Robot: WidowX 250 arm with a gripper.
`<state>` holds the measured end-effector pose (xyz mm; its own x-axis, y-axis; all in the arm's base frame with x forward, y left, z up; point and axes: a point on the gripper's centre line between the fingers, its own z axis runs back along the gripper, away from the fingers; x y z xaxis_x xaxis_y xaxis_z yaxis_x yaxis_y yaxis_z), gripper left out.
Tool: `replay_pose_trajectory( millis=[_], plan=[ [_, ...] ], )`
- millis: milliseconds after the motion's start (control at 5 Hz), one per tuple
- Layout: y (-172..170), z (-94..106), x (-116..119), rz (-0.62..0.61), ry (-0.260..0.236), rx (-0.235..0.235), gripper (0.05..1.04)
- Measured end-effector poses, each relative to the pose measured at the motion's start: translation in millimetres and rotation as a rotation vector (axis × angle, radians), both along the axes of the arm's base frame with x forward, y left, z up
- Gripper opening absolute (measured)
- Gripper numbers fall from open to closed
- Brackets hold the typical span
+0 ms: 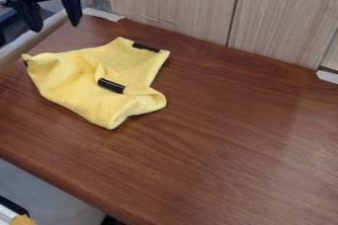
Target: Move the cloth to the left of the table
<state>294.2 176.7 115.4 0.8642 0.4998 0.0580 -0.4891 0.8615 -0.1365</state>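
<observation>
With my gripper (55,25) released at the upper left, its two fingers parted and nothing between them, I locate the cloth (79,88) below and slightly to the right, on the left part of the table (224,135). The cloth is soft, yellow and matte, crumpled into an irregular shape without a clear long axis; it carries two short black strips (111,86) and lies on smooth, reddish-brown wood grain.
</observation>
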Motion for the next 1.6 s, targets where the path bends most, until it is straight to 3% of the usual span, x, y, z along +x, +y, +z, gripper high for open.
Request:
replay_pose_trajectory(
  millis=[200,400,600,1000,1200,1600],
  plan=[
    [-1,-9.9,-1,0.005,0.025,-0.017,1.001],
    [-10,-35.9,0,-0.006,0.048,0.008,1.001],
    [-16,-57.6,0,0.015,0.052,-0.009,1.001],
    [-23,-89.4,3,0.039,0.054,0.069,1.001],
    [-25,-94.6,6,0.047,0.047,0.133,1.001],
    [-26,-103.3,6,0.045,0.069,0.134,1.001]
  ],
)
